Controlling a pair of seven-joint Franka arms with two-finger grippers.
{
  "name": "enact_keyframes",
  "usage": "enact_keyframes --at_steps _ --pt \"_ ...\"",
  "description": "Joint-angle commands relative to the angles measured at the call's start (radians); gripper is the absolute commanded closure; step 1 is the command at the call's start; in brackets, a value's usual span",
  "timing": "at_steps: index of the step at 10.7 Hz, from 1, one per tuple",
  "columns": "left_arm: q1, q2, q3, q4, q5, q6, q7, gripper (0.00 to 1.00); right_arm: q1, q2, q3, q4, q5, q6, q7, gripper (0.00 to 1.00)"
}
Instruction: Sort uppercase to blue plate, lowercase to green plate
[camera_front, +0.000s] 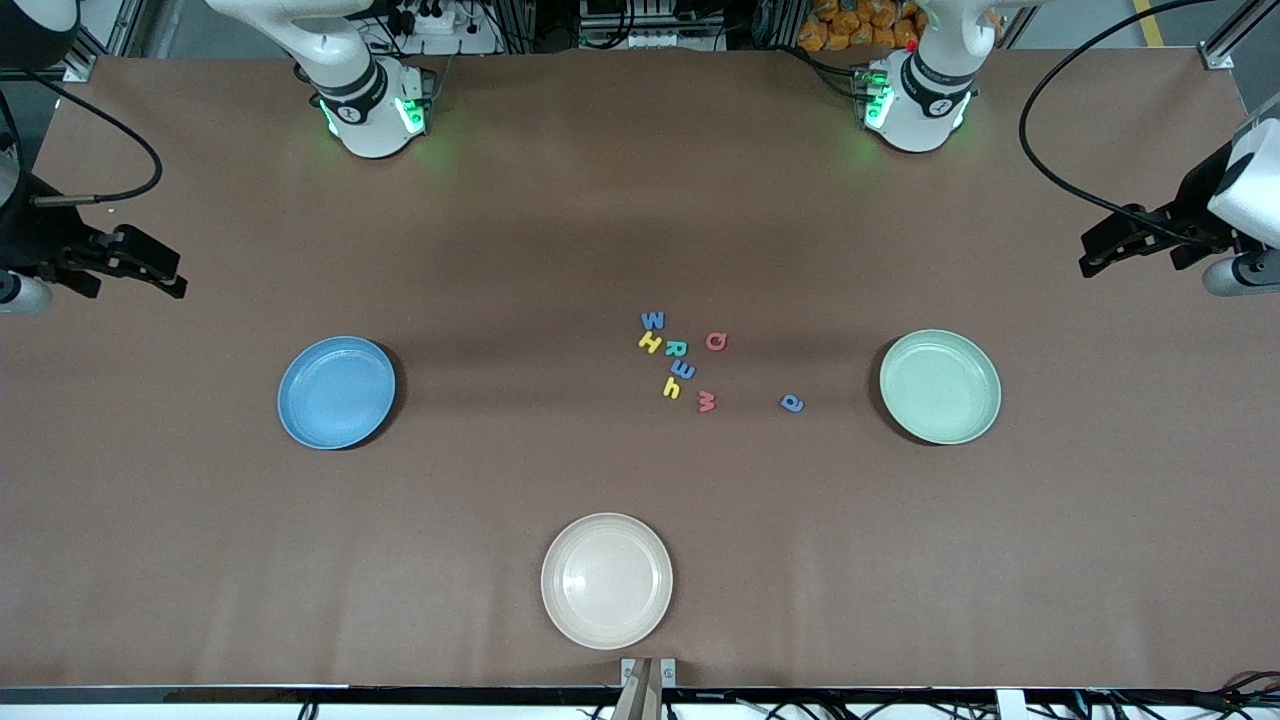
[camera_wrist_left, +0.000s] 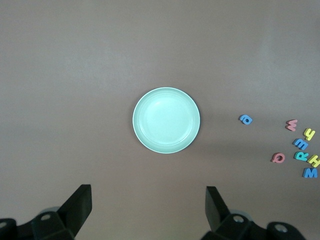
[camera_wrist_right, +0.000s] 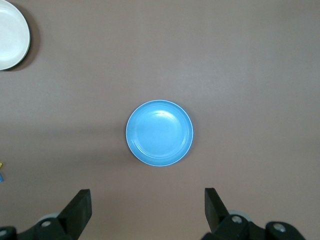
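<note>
The uppercase pieces, blue W (camera_front: 652, 320), yellow H (camera_front: 650, 343), green R (camera_front: 676, 349) and red Q (camera_front: 716, 341), lie clustered mid-table. Just nearer the camera lie the lowercase pieces: blue m (camera_front: 683, 371), yellow h (camera_front: 671, 388) and red m (camera_front: 707, 402). The blue a (camera_front: 792, 403) lies apart, toward the green plate (camera_front: 940, 386). The blue plate (camera_front: 337, 392) is empty. My left gripper (camera_wrist_left: 148, 200) hangs open, high over bare table beside the green plate (camera_wrist_left: 166, 120). My right gripper (camera_wrist_right: 147, 200) hangs open over bare table beside the blue plate (camera_wrist_right: 159, 132).
An empty cream plate (camera_front: 606, 580) sits near the table's front edge, nearer the camera than the letters. The brown table (camera_front: 500, 250) stretches wide between the plates and the arm bases.
</note>
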Motion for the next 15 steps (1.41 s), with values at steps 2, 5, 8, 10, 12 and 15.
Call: enact_keyframes --at_steps 2,5,8,10,12,15 --pt "0.005 -0.002 -0.009 0.013 0.033 -0.015 -0.007 0.0 0.003 -0.025 -0.006 -0.026 0.013 0.008 -0.01 0.0" --pt "0.005 -0.002 -0.009 0.013 0.034 -0.015 -0.012 0.0 0.003 -0.024 -0.006 -0.025 0.013 0.008 -0.01 0.0" --pt "0.005 -0.003 -0.009 0.013 0.032 -0.015 -0.015 0.0 0.003 -0.019 -0.006 -0.025 0.013 0.009 -0.01 0.0" --pt "0.005 -0.002 -0.009 0.012 0.027 -0.015 -0.016 0.0 0.004 -0.016 -0.005 -0.025 0.013 0.009 -0.01 0.0" --pt "0.005 -0.002 -0.009 0.009 0.023 -0.015 -0.022 0.0 0.01 -0.014 -0.002 -0.022 0.013 0.008 -0.007 0.0" --pt "0.002 0.024 -0.012 -0.002 0.017 0.014 -0.102 0.0 0.032 -0.004 0.015 -0.014 0.014 0.009 0.007 0.0"
